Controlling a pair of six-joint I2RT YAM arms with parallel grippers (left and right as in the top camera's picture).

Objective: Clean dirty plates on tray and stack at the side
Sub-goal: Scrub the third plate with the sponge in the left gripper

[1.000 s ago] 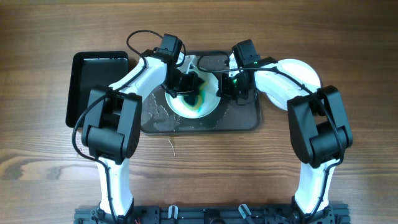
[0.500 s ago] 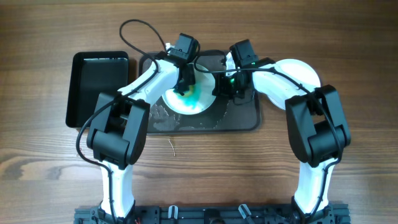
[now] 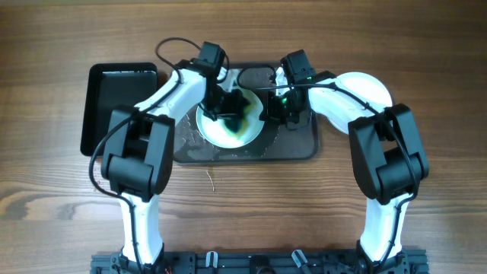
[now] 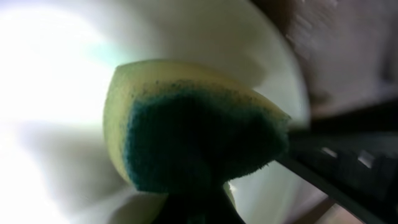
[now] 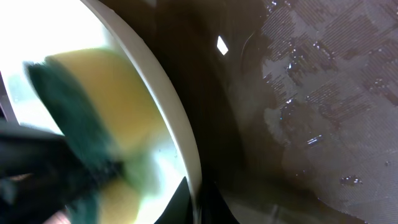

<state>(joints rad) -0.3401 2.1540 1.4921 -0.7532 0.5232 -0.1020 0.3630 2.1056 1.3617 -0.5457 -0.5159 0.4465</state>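
Note:
A white plate (image 3: 221, 131) smeared with green lies on the wet dark tray (image 3: 297, 148). My left gripper (image 3: 225, 103) is shut on a yellow and green sponge (image 3: 239, 106) pressed on the plate's face; the sponge fills the left wrist view (image 4: 186, 130) against the plate (image 4: 56, 74). My right gripper (image 3: 268, 106) is shut on the plate's right rim, which shows edge-on in the right wrist view (image 5: 177, 137), with the sponge (image 5: 99, 106) behind it.
An empty black bin (image 3: 118, 103) stands left of the tray. A white plate (image 3: 373, 87) lies right of the tray, under my right arm. Water drops cover the tray floor (image 5: 323, 93).
My left gripper swung the sponge up and left across the plate, then back down and right. The plate shifted slightly with it. The right gripper kept its hold on the rim.

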